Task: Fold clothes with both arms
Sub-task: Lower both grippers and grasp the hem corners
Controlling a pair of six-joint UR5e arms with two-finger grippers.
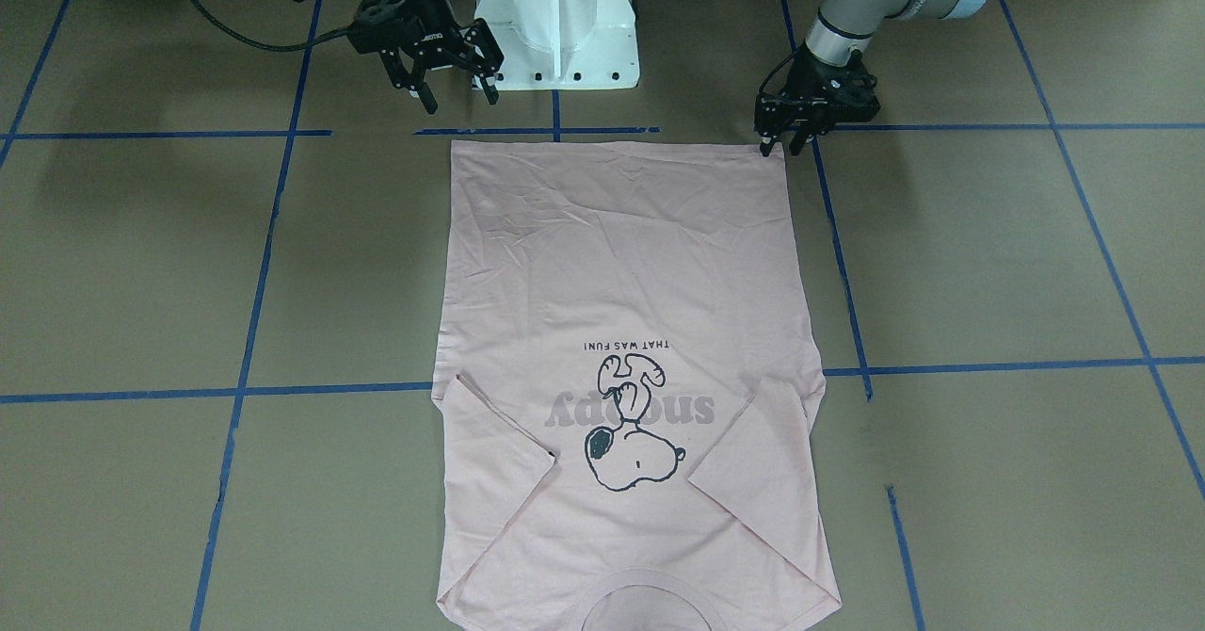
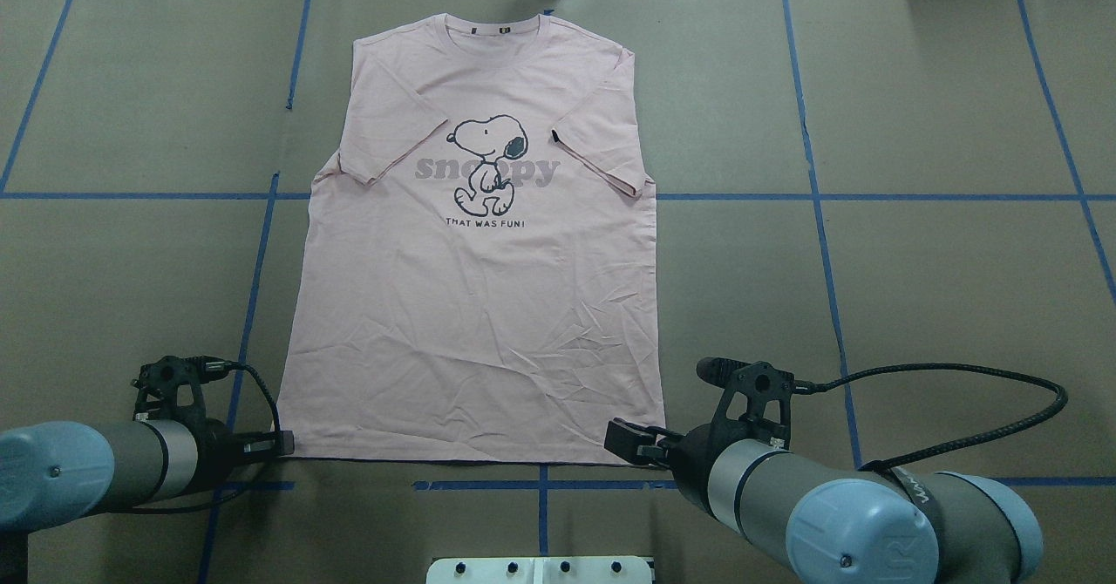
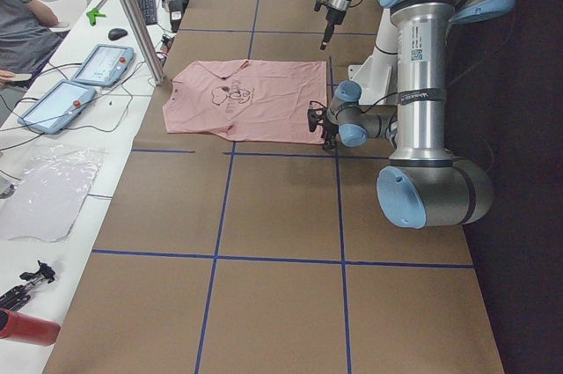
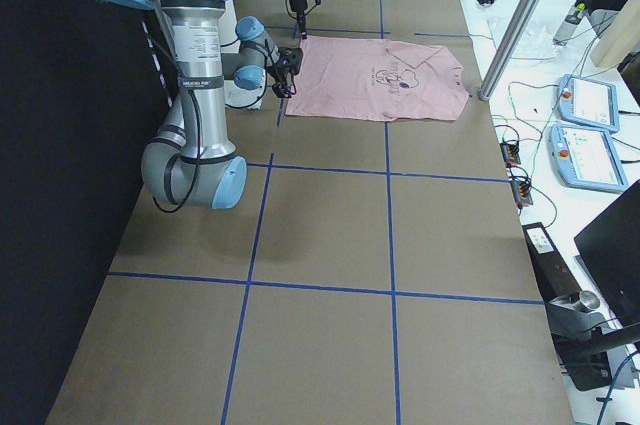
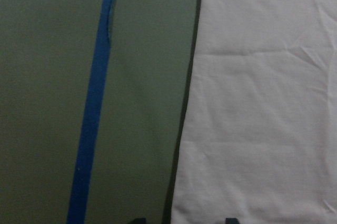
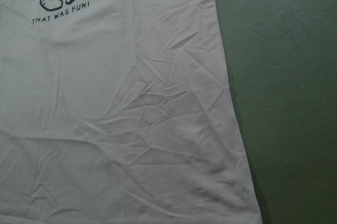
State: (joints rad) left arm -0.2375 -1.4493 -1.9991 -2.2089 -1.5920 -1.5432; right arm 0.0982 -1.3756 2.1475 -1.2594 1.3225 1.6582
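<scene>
Silver-grey arms (image 2: 741, 488), light-blue joint caps (image 2: 850, 532)

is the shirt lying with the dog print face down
No, the T-shirt lies flat with its dog print facing up.

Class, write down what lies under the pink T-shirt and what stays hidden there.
The T-shirt lies flat on the brown table covering. The blue tape lines run up to its edges and vanish beneath it; anything else under the cloth is covered.
</scene>
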